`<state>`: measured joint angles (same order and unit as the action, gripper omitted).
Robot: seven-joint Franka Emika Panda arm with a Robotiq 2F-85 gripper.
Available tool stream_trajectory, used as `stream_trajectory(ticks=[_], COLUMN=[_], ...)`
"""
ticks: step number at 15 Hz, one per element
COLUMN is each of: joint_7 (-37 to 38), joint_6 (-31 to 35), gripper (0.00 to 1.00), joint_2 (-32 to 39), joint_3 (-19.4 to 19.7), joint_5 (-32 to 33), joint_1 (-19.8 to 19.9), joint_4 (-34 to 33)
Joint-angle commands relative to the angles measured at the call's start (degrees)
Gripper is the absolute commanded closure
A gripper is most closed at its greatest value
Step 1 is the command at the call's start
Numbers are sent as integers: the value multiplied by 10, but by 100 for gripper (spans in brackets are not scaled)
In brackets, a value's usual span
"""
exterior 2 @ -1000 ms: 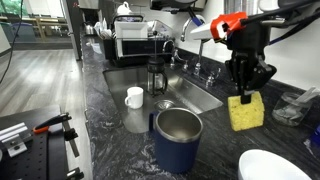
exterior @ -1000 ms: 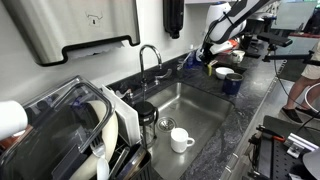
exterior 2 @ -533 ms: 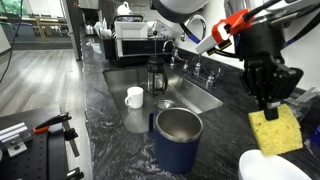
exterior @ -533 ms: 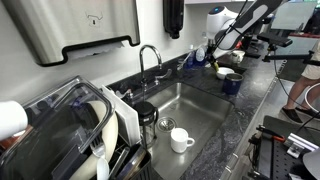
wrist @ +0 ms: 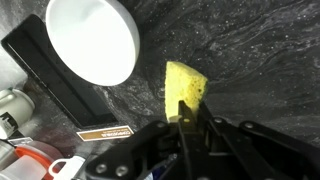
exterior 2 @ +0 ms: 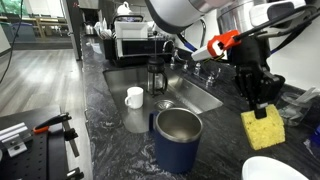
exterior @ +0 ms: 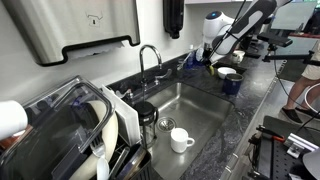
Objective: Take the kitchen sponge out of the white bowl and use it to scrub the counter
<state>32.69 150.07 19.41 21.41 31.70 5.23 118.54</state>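
Observation:
My gripper (exterior 2: pixel 257 98) is shut on the yellow kitchen sponge (exterior 2: pixel 262 126) and holds it above the dark speckled counter (exterior 2: pixel 215 135), right of the sink. In the wrist view the sponge (wrist: pixel 185 84) sticks out from between the closed fingers (wrist: pixel 188 112), with the white bowl (wrist: pixel 93 40) empty beside it. The bowl's rim also shows at the bottom edge of an exterior view (exterior 2: pixel 276 169). In an exterior view the arm (exterior: pixel 232 30) reaches down far along the counter, and the sponge is small but visible there.
A steel tumbler (exterior 2: pixel 178 138) stands near the counter's front. The sink (exterior: pixel 185 110) holds a white mug (exterior: pixel 181 139) and a French press (exterior 2: pixel 156 74). A faucet (exterior: pixel 148 62) stands behind the sink. A dish rack (exterior: pixel 70 125) is near. A black flat object (wrist: pixel 55 72) lies beside the bowl.
The gripper and sponge moved slightly down and sideways, staying near the bowl. The sponge has stayed in the gripper throughout.

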Motion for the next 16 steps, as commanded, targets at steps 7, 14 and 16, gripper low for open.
stream_trajectory(ticks=[7, 14, 16], joint_7=[-18, -31, -53], joint_6=[3, 108, 147], gripper=[97, 97, 97], joint_2=[8, 31, 35], joint_3=[5, 10, 7], joint_5=[0, -17, -42], joint_1=[-7, -1, 3], joint_4=[41, 80, 92])
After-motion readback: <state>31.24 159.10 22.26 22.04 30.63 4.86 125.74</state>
